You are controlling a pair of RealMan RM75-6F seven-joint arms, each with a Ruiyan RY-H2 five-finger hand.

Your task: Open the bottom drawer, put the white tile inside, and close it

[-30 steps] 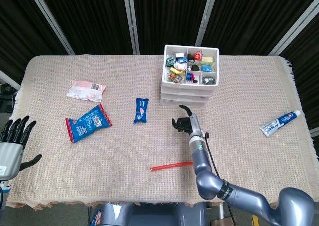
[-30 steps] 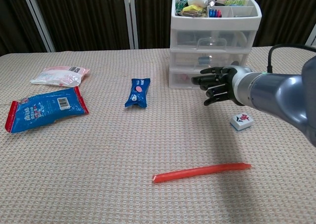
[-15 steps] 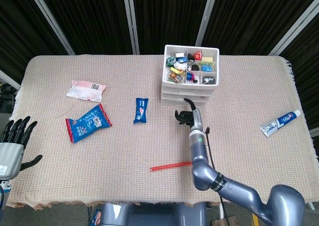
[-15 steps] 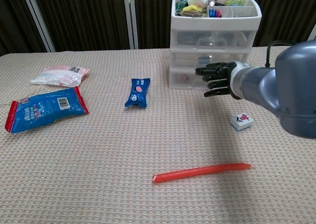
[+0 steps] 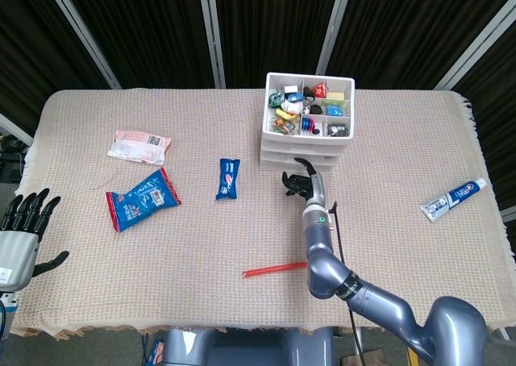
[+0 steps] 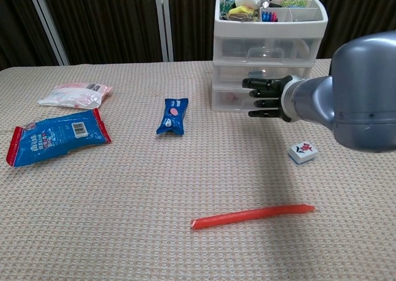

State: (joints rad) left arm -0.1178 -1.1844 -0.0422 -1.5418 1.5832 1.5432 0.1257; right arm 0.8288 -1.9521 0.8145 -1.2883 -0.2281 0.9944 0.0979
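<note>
White tile (image 6: 302,151): on the counter near its front-right, loose. Right hand (image 6: 265,97): empty, fingers spread at the bottom drawer (image 6: 232,99), still closed; hook its front lip, pull straight. Left hand (image 5: 22,217): open, idle.

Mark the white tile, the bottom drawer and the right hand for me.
white tile (image 6: 303,151): chest view, on its top face with the red marking.
bottom drawer (image 6: 231,99): chest view, on the clear front left of the hand.
right hand (image 6: 265,97): chest view, on the black fingers near the drawer front.
</note>
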